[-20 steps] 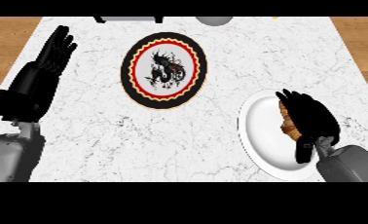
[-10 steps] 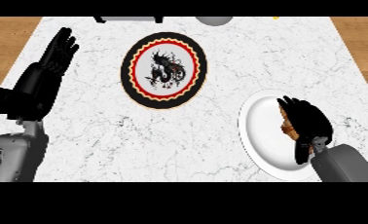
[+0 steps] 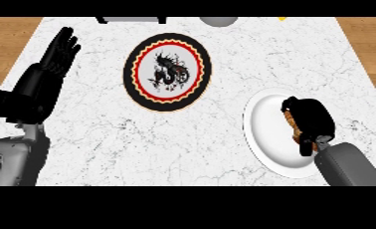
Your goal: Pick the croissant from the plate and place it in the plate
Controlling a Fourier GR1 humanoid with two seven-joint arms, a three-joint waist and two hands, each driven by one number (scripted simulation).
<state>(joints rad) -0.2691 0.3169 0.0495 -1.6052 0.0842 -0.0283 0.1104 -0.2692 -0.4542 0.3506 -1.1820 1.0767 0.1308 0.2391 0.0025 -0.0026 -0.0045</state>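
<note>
A plain white plate (image 3: 266,138) lies at the lower right of the marble counter. On it rests a brown croissant (image 3: 291,121), mostly hidden under my right hand (image 3: 314,118), whose fingers curl down over it. Farther up and to the left sits a black plate (image 3: 167,70) with a red and yellow rim and a dark dragon figure on its white centre. My left hand (image 3: 57,56) stays at the left edge with straight fingers pointing up, holding nothing.
A grey round object (image 3: 218,20) and a dark flat item (image 3: 131,19) sit at the counter's far edge. A small yellow thing (image 3: 282,18) shows at the top right. Wooden floor borders the counter on both sides.
My right hand has sunk lower onto the croissant and its fingers have curled closer round it. The left hand has shifted only slightly.
</note>
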